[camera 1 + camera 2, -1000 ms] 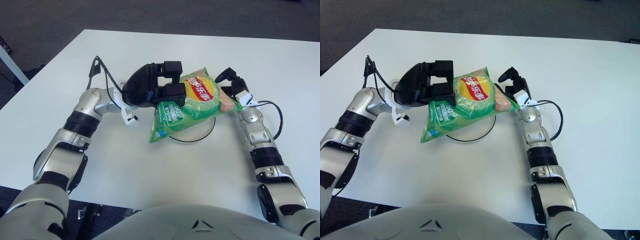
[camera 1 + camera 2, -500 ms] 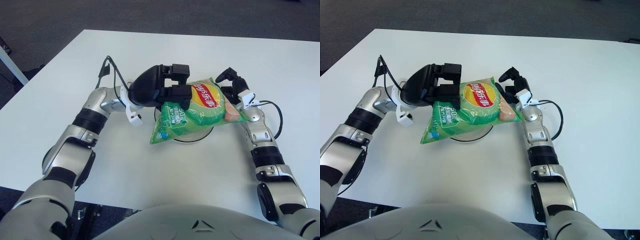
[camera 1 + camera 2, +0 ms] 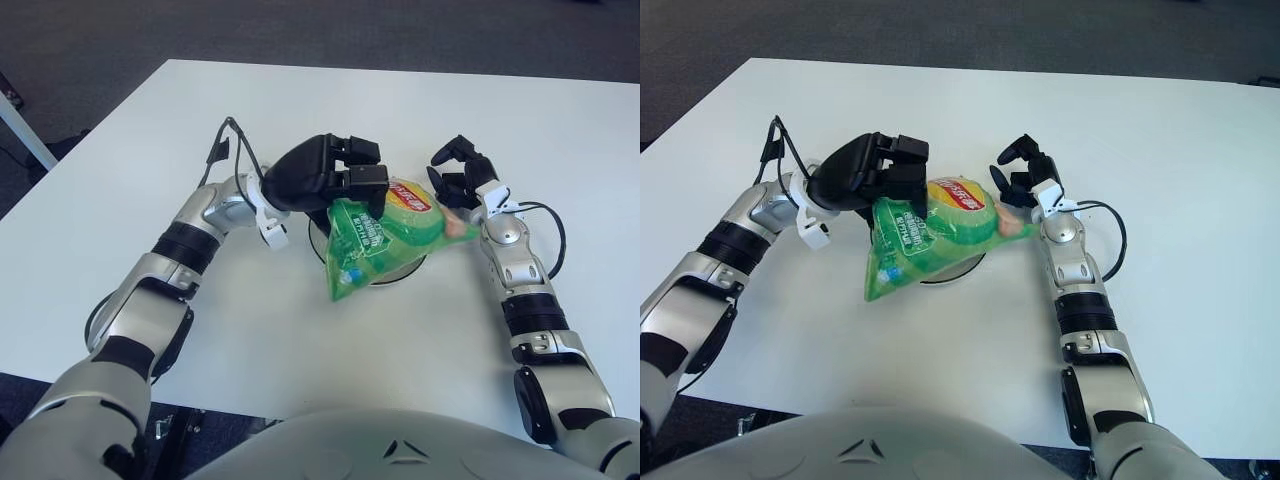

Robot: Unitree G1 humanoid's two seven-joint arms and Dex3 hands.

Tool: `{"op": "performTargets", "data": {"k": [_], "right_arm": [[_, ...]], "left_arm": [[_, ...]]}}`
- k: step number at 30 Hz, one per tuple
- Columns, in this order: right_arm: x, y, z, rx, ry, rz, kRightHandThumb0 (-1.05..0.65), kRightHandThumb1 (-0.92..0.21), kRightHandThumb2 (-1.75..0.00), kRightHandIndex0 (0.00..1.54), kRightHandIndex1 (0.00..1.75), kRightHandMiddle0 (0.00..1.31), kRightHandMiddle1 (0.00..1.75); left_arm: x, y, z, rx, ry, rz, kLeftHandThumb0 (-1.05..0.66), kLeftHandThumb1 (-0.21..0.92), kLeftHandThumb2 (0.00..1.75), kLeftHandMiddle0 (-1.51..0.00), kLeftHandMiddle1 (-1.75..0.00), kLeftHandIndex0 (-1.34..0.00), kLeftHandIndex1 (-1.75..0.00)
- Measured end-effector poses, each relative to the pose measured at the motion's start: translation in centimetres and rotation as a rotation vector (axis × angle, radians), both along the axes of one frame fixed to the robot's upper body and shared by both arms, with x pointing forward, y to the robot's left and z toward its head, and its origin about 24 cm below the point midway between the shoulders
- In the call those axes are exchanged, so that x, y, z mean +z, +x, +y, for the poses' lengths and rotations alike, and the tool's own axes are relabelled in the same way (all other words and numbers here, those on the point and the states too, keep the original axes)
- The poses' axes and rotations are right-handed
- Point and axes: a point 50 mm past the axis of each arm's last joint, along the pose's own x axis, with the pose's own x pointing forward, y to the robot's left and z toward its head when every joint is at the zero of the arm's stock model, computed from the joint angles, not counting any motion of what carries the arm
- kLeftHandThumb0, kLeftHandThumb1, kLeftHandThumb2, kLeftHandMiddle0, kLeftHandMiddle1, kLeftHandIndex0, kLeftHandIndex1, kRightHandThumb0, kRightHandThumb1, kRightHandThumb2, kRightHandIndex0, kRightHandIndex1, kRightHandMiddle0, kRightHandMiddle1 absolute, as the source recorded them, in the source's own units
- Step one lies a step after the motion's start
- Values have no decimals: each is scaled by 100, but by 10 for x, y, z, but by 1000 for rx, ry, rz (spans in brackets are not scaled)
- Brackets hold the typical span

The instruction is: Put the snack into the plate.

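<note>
A green bag of crisps (image 3: 385, 235) with a red and yellow logo hangs tilted over the clear round plate (image 3: 412, 270) in the middle of the white table. My left hand (image 3: 340, 180) is shut on the bag's upper left edge and holds it just above the plate. The bag's lower corner points down toward the table in front of the plate. Most of the plate is hidden under the bag. My right hand (image 3: 455, 170) shows at the bag's right end, fingers curled.
The white table (image 3: 300, 340) spreads wide on every side of the plate. A black cable (image 3: 545, 225) loops on the table by my right wrist. Another cable (image 3: 225, 145) arcs above my left forearm.
My left hand has carried the bag lower and turned it, so the bag now droops over the plate with its logo facing further away. My right hand has hardly moved.
</note>
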Motion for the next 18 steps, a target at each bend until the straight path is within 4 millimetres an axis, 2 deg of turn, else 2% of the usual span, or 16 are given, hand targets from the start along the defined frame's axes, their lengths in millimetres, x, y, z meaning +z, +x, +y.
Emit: {"op": "performTargets", "data": {"k": [18], "right_arm": [[0, 0, 0, 2, -5, 0, -37, -72, -80, 117, 175, 30, 175]], "left_arm": [[-5, -4, -3, 12, 125, -13, -45, 39, 122, -125, -175, -55, -175]]}}
